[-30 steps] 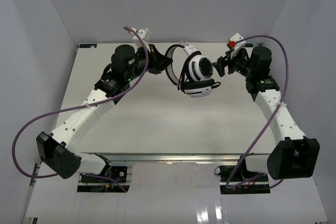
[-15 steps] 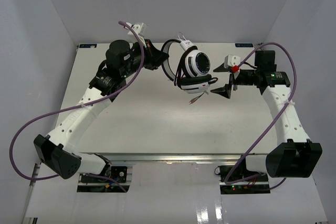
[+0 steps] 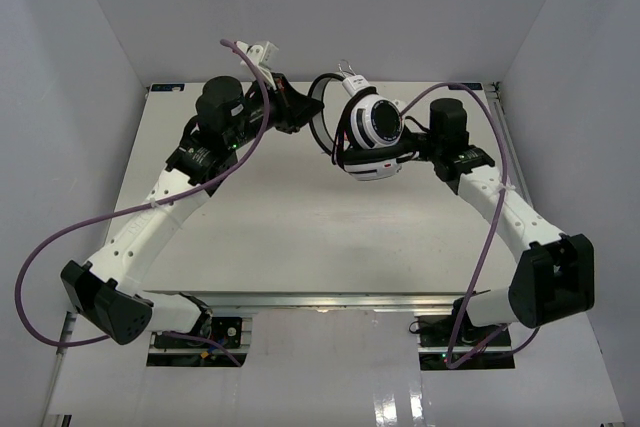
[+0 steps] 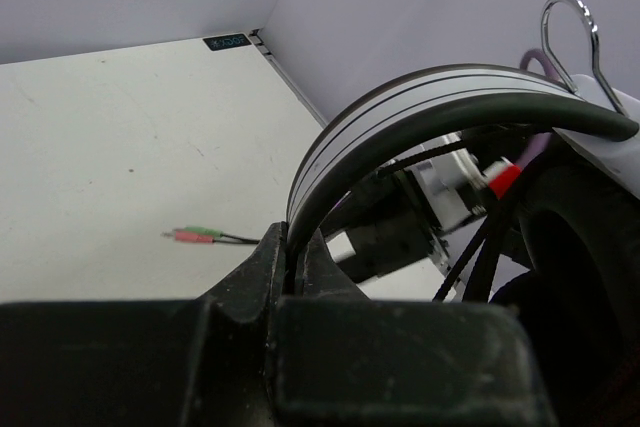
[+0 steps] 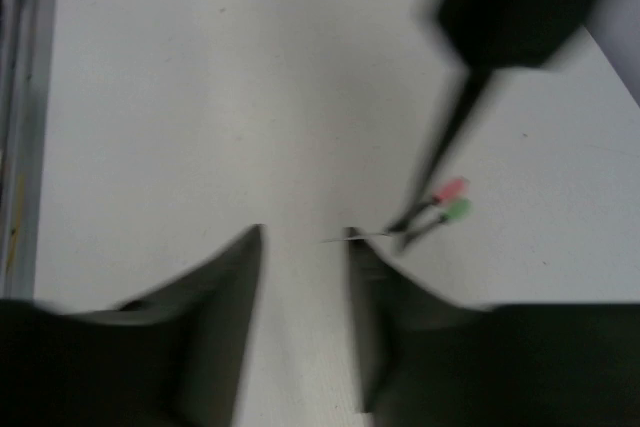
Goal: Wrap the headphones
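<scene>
Above the far middle of the white table (image 3: 300, 227), the white-and-black over-ear headphones (image 3: 370, 147) hang in the air; the left gripper (image 3: 302, 114) is clamped tight on their thin black-and-white headband (image 4: 400, 112); the right gripper (image 5: 303, 247), just beside the round black-centred earcup (image 3: 386, 125), has its blurred fingers a little apart with nothing between them; the thin black cord (image 5: 437, 152) ends in small pink and green plugs (image 4: 195, 235) hanging well above the table.

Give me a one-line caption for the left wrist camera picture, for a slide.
Left gripper clamps the headphones by the headband, pink and green plugs hanging in the air beyond.
</scene>
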`<action>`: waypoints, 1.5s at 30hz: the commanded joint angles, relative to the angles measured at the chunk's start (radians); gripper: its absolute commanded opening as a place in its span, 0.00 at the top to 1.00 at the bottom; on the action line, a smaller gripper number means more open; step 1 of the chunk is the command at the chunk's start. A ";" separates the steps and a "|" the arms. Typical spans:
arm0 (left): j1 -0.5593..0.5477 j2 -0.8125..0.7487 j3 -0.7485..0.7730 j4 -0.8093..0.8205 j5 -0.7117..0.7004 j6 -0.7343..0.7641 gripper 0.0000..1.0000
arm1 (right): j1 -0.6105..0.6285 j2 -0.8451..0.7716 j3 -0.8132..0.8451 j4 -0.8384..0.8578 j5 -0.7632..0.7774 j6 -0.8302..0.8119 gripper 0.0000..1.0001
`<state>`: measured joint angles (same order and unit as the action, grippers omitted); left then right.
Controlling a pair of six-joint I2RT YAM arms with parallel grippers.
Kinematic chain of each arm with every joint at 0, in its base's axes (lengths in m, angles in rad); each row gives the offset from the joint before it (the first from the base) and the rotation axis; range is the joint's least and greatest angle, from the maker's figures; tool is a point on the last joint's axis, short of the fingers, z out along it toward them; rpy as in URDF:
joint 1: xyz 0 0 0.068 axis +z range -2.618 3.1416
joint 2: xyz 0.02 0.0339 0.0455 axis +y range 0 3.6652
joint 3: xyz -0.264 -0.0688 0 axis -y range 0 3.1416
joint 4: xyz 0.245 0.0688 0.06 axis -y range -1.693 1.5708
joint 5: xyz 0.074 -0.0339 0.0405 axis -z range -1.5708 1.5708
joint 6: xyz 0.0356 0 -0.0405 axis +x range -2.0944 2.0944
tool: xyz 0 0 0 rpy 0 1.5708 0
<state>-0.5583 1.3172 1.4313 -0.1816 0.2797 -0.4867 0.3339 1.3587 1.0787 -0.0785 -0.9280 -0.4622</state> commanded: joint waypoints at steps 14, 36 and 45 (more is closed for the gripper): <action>0.082 -0.119 -0.034 0.090 0.022 -0.082 1.00 | -0.001 -0.179 0.012 -0.168 0.206 -0.042 0.13; 0.124 -0.132 -0.084 0.162 0.093 -0.158 1.00 | 0.054 -0.133 0.030 0.085 0.123 0.135 0.09; 0.129 -0.125 -0.104 0.224 0.123 -0.206 1.00 | 0.056 -0.003 0.041 0.426 0.019 0.503 0.92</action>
<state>-0.4332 1.2350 1.3251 -0.0767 0.3765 -0.6108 0.3933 1.2223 1.0931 0.1701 -0.9176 -0.1449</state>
